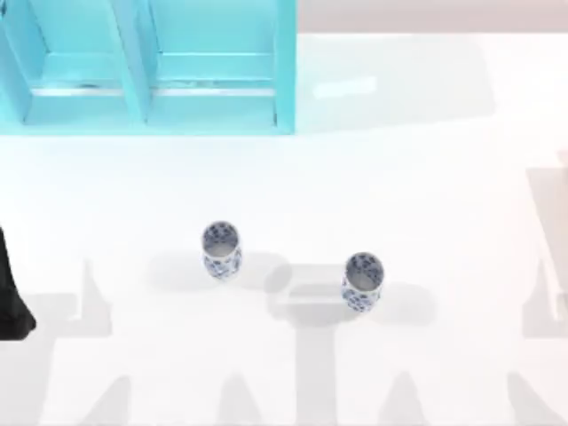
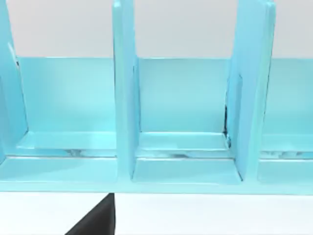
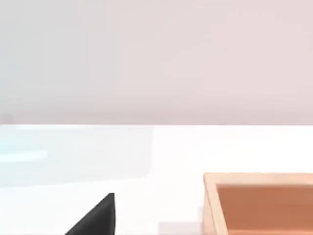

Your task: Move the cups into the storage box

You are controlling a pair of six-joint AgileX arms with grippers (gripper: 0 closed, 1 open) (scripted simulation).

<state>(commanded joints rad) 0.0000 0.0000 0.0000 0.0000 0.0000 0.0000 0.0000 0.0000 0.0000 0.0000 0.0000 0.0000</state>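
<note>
Left hand [image 2: 95, 218] (grip unreadable) at table's left edge [image 1: 53, 204], two cups [image 1: 221, 249] upright

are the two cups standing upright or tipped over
Both upright. In the top view the left cup and the right cup each show a round open mouth facing up, standing apart on the white table.
</note>
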